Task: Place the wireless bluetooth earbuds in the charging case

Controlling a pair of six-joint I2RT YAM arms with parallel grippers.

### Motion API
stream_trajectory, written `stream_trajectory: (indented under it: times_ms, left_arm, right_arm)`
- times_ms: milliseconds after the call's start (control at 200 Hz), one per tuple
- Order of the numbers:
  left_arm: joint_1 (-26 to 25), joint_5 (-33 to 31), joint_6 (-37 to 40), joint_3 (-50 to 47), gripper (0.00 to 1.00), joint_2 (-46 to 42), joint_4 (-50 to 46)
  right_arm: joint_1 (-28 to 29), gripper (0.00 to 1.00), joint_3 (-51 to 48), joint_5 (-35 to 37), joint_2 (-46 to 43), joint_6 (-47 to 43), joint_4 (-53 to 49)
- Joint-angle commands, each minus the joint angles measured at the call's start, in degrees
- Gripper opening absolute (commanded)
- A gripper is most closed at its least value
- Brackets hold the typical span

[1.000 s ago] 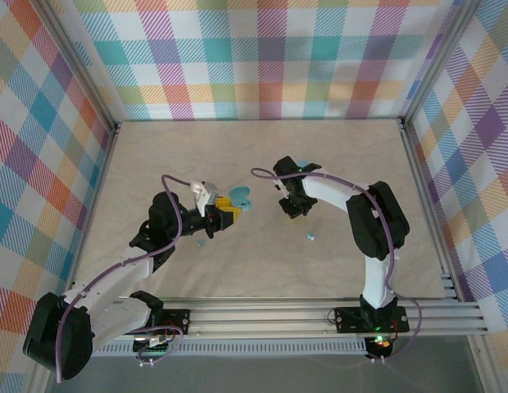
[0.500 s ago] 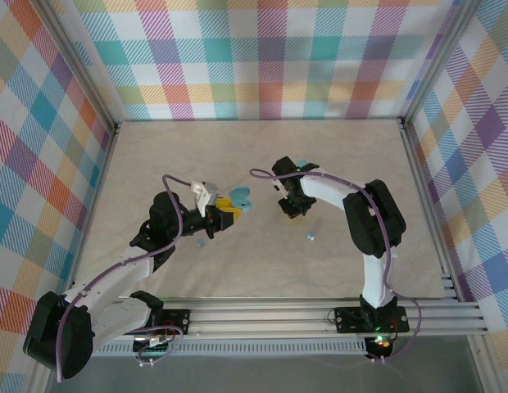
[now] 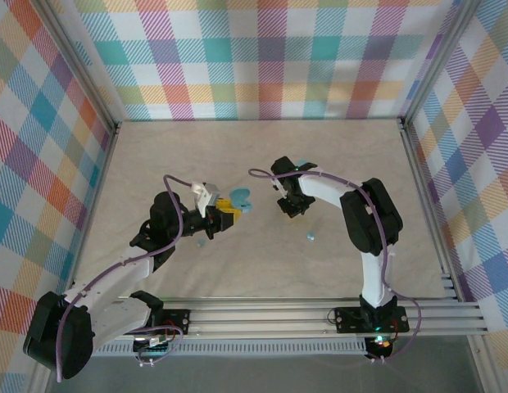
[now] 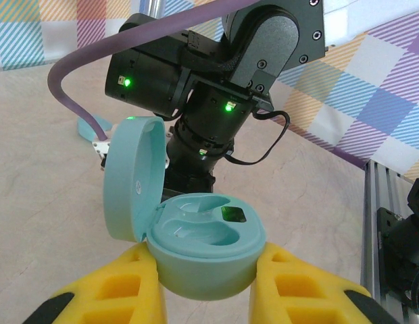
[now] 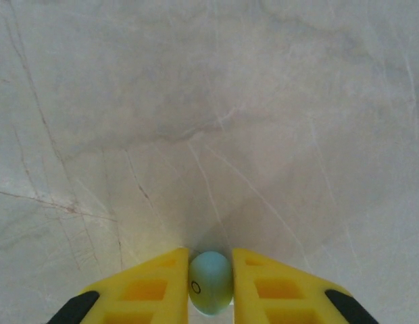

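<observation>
My left gripper [image 4: 205, 260] is shut on a light teal charging case [image 4: 206, 233], its yellow fingers pressing both sides. The case's lid [image 4: 132, 179] stands open to the left, and both moulded sockets look empty. In the top view this case [image 3: 241, 199] sits at table centre, just ahead of the left gripper [image 3: 228, 210]. My right gripper [image 5: 209, 260] is shut on one tiny teal earbud [image 5: 211, 287], held just above the marble surface. In the top view the right gripper [image 3: 292, 208] points down, right of the case. Two loose earbuds lie on the table, one [image 3: 310, 237] right and one [image 3: 200, 242] left.
A second teal case [image 3: 301, 164] lies behind the right arm, and also appears as a second case [image 4: 84, 128] at the left of the left wrist view. The right arm's black wrist [image 4: 196, 81] looms just behind the held case. Plaid walls and aluminium rails [image 3: 426, 176] bound the table.
The right arm's wrist has hardly moved, and its gripper has just closed on the earbud. The left arm and the case have stayed put.
</observation>
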Motion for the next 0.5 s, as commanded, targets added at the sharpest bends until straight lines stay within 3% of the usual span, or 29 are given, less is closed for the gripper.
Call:
stream_trajectory:
  times_ms: [0,290,495]
  left_arm:
    - [0.03,-0.03,0.90,1.66,0.09,-1.05,-0.12]
    - [0.08,-0.61,0.87,1.22,0.09,-2.81,-0.74]
    - [0.03,0.33,0.85,1.69,0.09,-2.50,-0.39]
  right_arm:
    - [-0.10,0.15,0.42,-1.18,0.29,0.60,-1.30]
    - [-2.31,0.09,0.35,-7.81,-6.42,3.88,-2.08]
    - [-3.35,0.10,-2.02,-14.13,-16.91,7.38,-5.65]
